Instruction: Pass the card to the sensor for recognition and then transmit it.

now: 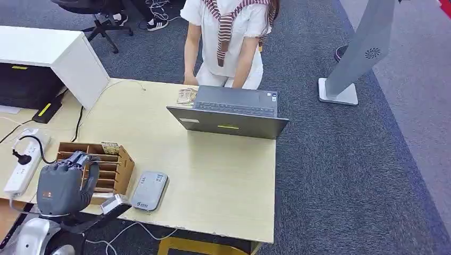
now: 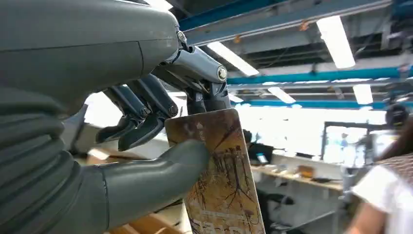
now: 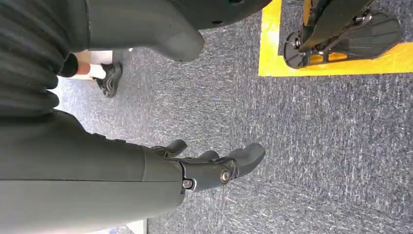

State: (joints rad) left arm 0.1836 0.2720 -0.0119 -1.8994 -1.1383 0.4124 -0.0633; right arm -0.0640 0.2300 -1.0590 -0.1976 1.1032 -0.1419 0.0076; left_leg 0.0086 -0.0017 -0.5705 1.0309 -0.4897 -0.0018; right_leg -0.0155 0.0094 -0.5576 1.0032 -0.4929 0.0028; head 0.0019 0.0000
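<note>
Left hand [image 1: 64, 183]: holds the card [image 2: 219, 170], pinched between thumb and fingers; card upright, brown with a tree-like print, raised above the near left corner of the bench [image 1: 223, 175].

Right hand [image 3: 214, 168]: holds nothing, fingers loosely extended and apart; hangs over grey carpet.

Step in hand, as judged: card is gripped and lifted, on its way to be handed over. The next move calls for passing it on to the person [image 1: 228, 37] standing at the far side.

Around:
- wooden card rack [image 1: 109, 164], directly under and behind the left hand, touching or nearly touching the sensor's side; the likeliest thing to snag.
- open laptop [image 1: 231, 114], between sensor and person; any handover must clear its lid.
- power strip [image 1: 24, 159] with cable, at the left.
- white box [image 1: 53, 53], far left.
</note>
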